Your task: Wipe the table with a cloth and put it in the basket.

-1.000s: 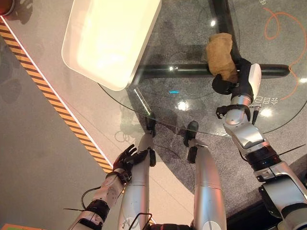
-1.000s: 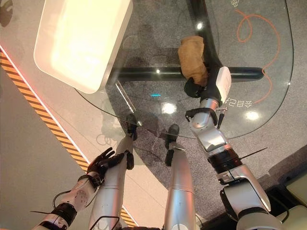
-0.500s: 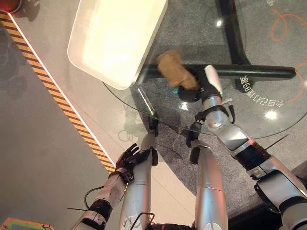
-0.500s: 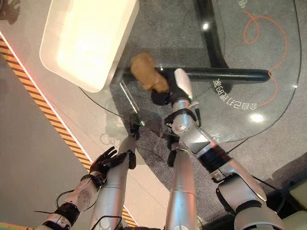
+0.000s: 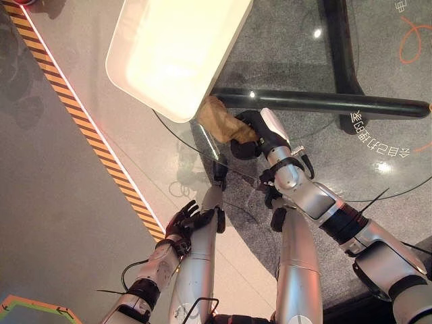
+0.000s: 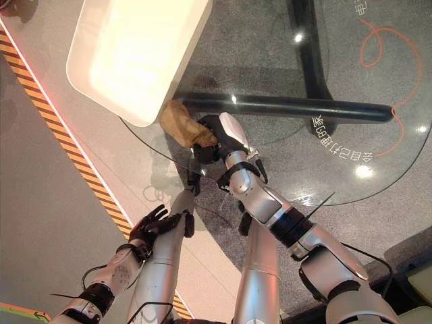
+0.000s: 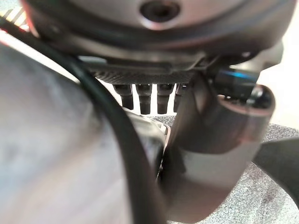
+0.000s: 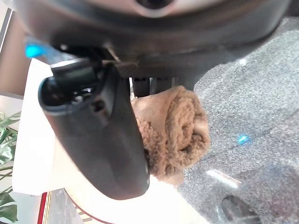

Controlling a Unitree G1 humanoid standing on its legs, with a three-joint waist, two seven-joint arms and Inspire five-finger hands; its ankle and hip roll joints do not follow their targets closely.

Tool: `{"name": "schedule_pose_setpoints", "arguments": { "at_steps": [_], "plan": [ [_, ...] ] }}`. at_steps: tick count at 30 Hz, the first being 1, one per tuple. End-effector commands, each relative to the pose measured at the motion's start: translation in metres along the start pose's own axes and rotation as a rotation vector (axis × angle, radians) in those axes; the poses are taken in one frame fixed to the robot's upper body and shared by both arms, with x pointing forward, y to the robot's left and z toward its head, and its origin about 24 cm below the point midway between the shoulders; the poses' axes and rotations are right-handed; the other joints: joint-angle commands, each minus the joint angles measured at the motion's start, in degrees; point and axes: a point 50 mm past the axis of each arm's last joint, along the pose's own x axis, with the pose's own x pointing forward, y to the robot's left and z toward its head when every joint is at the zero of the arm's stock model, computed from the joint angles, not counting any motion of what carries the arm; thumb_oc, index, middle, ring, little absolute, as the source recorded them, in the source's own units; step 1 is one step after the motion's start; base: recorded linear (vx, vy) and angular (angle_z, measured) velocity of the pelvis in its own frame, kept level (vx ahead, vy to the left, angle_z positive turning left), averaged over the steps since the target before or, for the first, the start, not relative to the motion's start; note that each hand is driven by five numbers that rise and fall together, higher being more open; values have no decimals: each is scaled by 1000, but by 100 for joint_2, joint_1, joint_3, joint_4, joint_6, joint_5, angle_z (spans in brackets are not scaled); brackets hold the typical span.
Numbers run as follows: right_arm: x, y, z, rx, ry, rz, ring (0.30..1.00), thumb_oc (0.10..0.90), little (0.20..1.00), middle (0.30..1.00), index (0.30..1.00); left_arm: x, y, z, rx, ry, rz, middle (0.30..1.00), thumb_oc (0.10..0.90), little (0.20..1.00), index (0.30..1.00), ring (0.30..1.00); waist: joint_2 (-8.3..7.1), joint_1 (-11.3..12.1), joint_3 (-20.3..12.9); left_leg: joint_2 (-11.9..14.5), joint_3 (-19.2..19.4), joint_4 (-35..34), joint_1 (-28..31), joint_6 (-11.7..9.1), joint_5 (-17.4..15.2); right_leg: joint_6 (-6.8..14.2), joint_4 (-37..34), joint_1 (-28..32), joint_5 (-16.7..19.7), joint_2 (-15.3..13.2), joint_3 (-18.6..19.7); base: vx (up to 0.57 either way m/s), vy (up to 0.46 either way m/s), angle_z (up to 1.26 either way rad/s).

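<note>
Brown cloth (image 5: 217,119) gripped by right hand (image 5: 251,134), touching basket (image 5: 177,54) rim

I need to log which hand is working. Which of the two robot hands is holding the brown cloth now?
The right hand, over the glass table beside the white basket, is curled round the brown cloth. The left hand hangs low, fingers spread, holding nothing.

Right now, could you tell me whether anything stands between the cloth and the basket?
Nothing visible does. The right hand grips the brown cloth above the glass table, right beside the near edge of the white basket.
</note>
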Motion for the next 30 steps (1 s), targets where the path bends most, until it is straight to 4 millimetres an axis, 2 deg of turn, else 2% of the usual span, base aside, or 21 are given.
{"name": "schedule_pose_setpoints", "arguments": {
  "at_steps": [1,2,3,4,5,6,13,16,19,23,30],
  "plan": [
    [-5,-9,47,35,-244,-39,300,100,200,300,300,-20,20,-59,57,225,61,900,800,900,900,900,43,-47,-84,-285,562,1203,-84,99,-1316,340,-1413,-106,1166,247,39,0,0,0],
    [-5,-10,47,37,-242,-50,300,100,200,300,300,-20,19,-58,57,224,61,900,800,900,900,900,43,-50,-84,-282,568,1209,-87,99,-1318,340,-1414,-105,1167,243,38,54,-17,5],
    [-7,-6,42,44,-224,-46,300,100,200,300,300,-24,22,-65,58,243,66,900,800,900,900,900,60,-27,-84,-258,535,1256,101,61,-1503,387,-1326,57,985,269,69,-3,-13,7],
    [-5,-12,46,42,-236,-76,300,100,200,300,300,-20,19,-58,56,222,60,900,800,900,900,900,45,-59,-84,-276,575,1204,-90,100,-1314,338,-1417,-113,1173,247,44,-3,-14,6],
    [-4,-14,45,45,-233,-91,300,100,200,300,300,-20,19,-58,56,221,60,900,800,900,900,900,45,-64,-84,-274,578,1202,-90,99,-1315,338,-1419,-116,1175,247,46,-1,-18,5],
    [-6,-12,40,52,-212,-101,300,100,200,300,300,-24,21,-65,56,241,67,900,800,900,900,900,62,-43,-84,-242,545,1270,100,58,-1517,389,-1317,48,988,273,81,54,-15,3],
    [-5,-34,29,-3,-151,-276,300,100,200,300,300,-25,21,-67,52,245,74,900,800,900,900,900,62,-87,-84,-222,567,1268,110,66,-1538,392,-1298,24,998,284,112,8,-2,0],
    [-6,-57,12,-39,-67,-435,300,100,200,300,300,-26,24,-67,43,239,82,900,800,900,900,900,31,-136,-84,-195,587,1265,150,74,-1564,399,-1304,60,994,309,133,-1,-4,-2],
    [-8,-70,1,-44,-15,-502,300,100,200,300,300,-28,26,-68,38,236,90,900,800,900,900,900,15,-166,-84,-177,590,1279,142,80,-1573,403,-1298,50,1002,328,150,0,0,0],
    [-14,-98,-27,-90,88,-637,300,100,200,300,300,-31,31,-69,29,226,95,900,800,900,900,900,1,-217,-84,-133,599,1308,101,98,-1596,405,-1296,7,1030,343,162,3,-31,-1],
    [-24,-144,-52,-92,174,-826,300,100,200,300,300,-35,42,-68,43,222,111,900,800,900,900,900,18,-236,-84,-152,562,1353,40,93,-1639,396,-1334,-42,1056,383,177,-5,-40,-3]
  ]
}}
